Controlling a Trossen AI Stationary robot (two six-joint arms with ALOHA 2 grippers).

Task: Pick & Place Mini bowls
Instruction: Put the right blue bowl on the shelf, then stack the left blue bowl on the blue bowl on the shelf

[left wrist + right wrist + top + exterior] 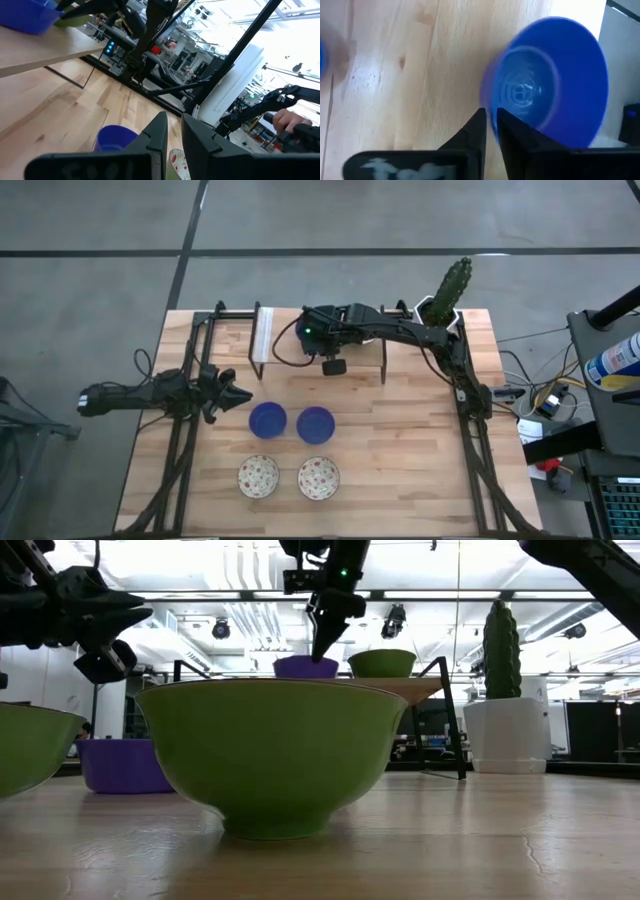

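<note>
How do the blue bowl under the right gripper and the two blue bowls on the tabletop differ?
The blue bowl at the right gripper sits on the raised shelf; the two blue bowls rest on the table. The first has gripper fingers at its rim; the pair stand untouched. All look the same colour and shape.

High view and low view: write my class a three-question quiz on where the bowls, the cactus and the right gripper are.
1. How many mini bowls sit on the tabletop, off the raised shelf?
2. True or false: the cactus stands on the left arm's side.
3. The right gripper hangs above: A the raised shelf, B the table's near edge, C the cactus.
Key: 1 four; 2 false; 3 A.
</note>
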